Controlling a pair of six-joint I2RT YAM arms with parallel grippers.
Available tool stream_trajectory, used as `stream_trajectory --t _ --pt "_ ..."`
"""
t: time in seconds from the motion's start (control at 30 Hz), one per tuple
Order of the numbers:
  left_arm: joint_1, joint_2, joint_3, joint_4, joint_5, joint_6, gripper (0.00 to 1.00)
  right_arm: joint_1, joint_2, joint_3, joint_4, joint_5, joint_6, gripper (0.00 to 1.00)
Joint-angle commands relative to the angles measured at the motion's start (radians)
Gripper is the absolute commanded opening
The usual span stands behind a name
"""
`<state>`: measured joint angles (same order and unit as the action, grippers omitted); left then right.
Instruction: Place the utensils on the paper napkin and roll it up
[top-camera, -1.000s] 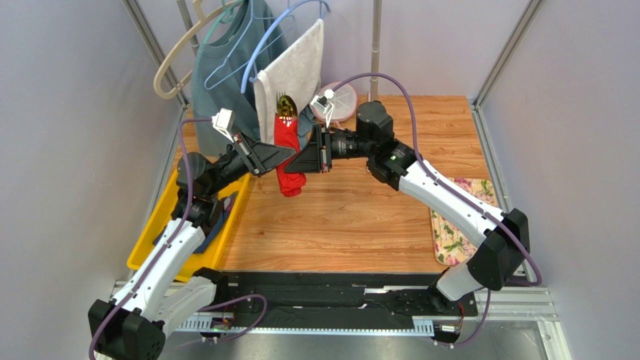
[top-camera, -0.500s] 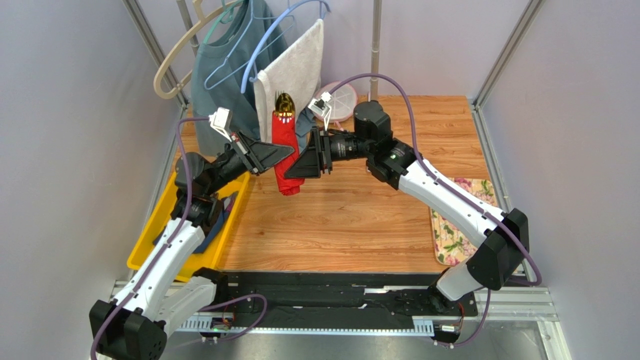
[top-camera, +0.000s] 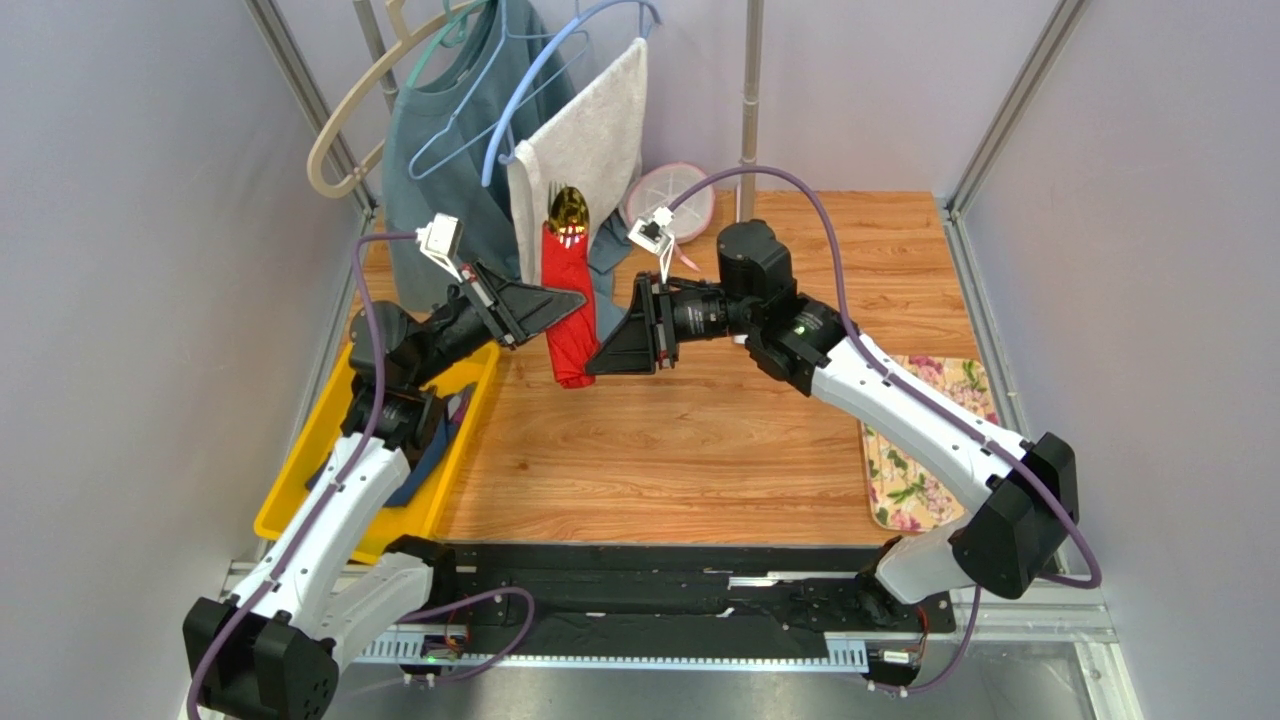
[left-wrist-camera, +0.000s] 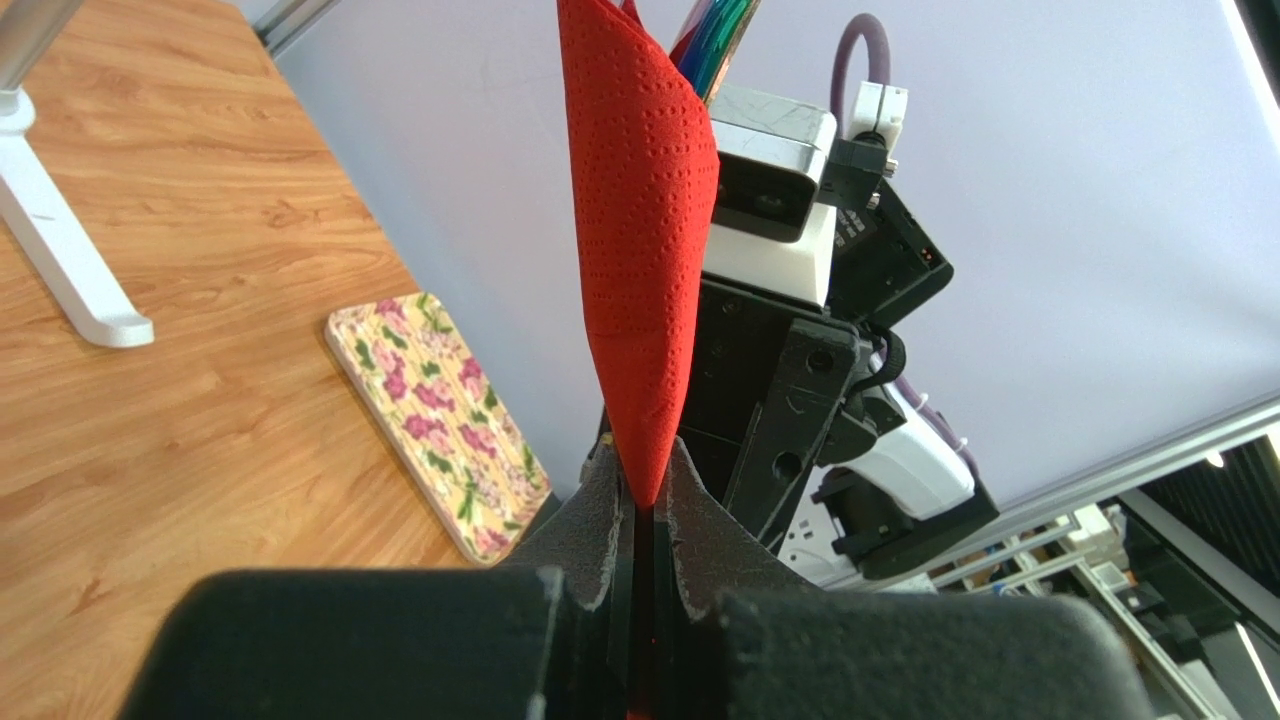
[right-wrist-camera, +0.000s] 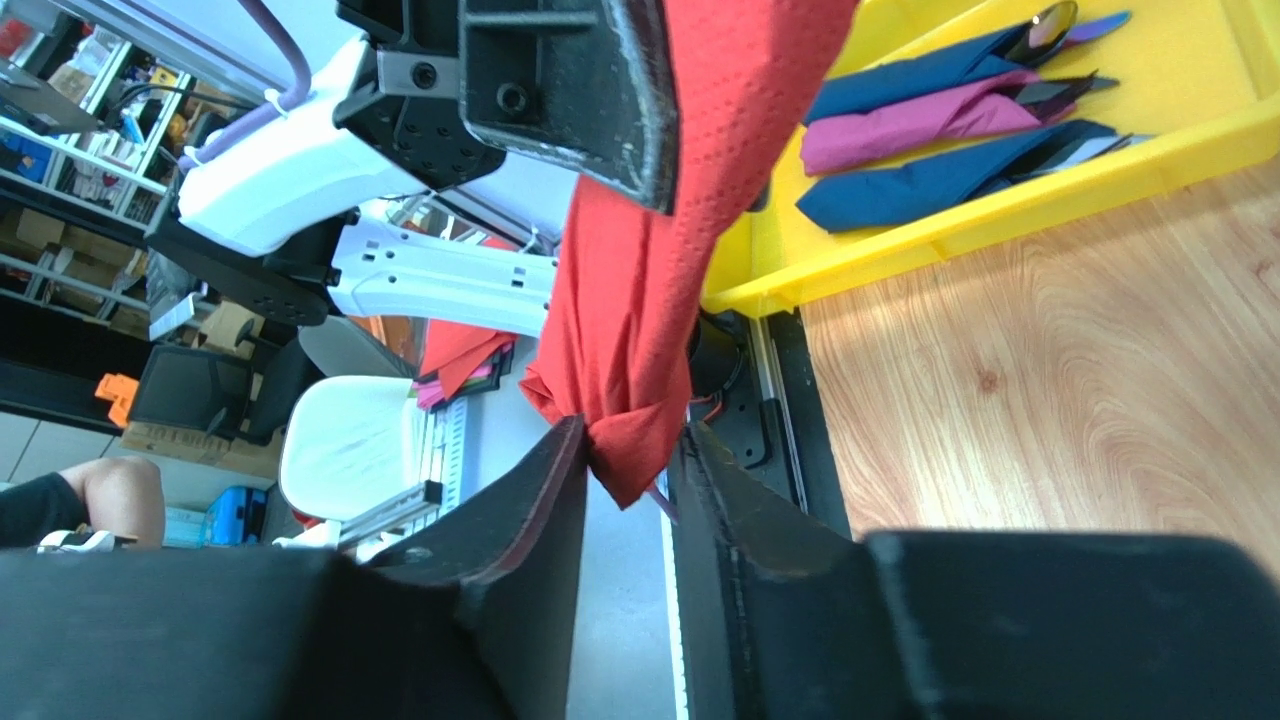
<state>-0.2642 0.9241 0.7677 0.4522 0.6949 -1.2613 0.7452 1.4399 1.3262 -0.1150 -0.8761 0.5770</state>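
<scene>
The red paper napkin (top-camera: 571, 342) hangs upright in the air as a roll, well above the table. Gold utensils (top-camera: 567, 210) stick out of its top. My left gripper (top-camera: 573, 303) comes in from the left and is shut on the roll's middle; in the left wrist view the paper napkin (left-wrist-camera: 643, 225) is pinched between the closed jaws of the left gripper (left-wrist-camera: 643, 492). My right gripper (top-camera: 595, 360) sits at the roll's lower end. There the right gripper (right-wrist-camera: 631, 443) has its jaws partly apart, and the twisted tip of the paper napkin (right-wrist-camera: 639, 420) fills the gap between them.
A yellow bin (top-camera: 301, 483) at the left holds navy and pink fabric rolls (right-wrist-camera: 932, 128). A floral tray (top-camera: 909, 483) lies at the right table edge. Hangers with a shirt (top-camera: 451, 143) and a white towel (top-camera: 589, 135) stand behind, beside a pink-rimmed dish (top-camera: 672, 192).
My left gripper shut on the roll. My right gripper let go of the roll's middle, drew back to the right and down, and its jaws now widen around the lower tip.
</scene>
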Motion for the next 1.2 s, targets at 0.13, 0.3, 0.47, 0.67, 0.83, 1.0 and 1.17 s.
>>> stream_trajectory --t 0.13,0.3,0.47,0.67,0.83,1.0,1.17 --pt "0.025 -0.021 0.033 0.08 0.009 0.063 0.0 0.01 -0.013 0.019 -0.19 -0.057 -0.14 0.54" --pt "0.055 -0.076 0.022 -0.196 0.15 0.351 0.0 -0.044 -0.021 0.054 -0.316 -0.026 -0.218 0.73" --pt "0.154 -0.103 0.128 -0.712 0.297 0.834 0.0 -0.089 -0.015 0.084 -0.391 -0.009 -0.276 0.79" --pt "0.364 -0.009 0.293 -1.278 0.407 1.403 0.0 -0.098 -0.006 0.088 -0.434 0.0 -0.305 0.8" --pt "0.56 0.183 0.426 -1.717 0.414 1.886 0.0 -0.107 0.005 0.09 -0.451 -0.001 -0.318 0.8" --pt "0.747 0.301 0.427 -1.91 0.364 2.152 0.0 -0.11 0.014 0.085 -0.457 -0.007 -0.316 0.8" --pt "0.875 0.439 0.45 -1.979 0.339 2.252 0.0 -0.115 0.02 0.079 -0.46 -0.011 -0.316 0.8"
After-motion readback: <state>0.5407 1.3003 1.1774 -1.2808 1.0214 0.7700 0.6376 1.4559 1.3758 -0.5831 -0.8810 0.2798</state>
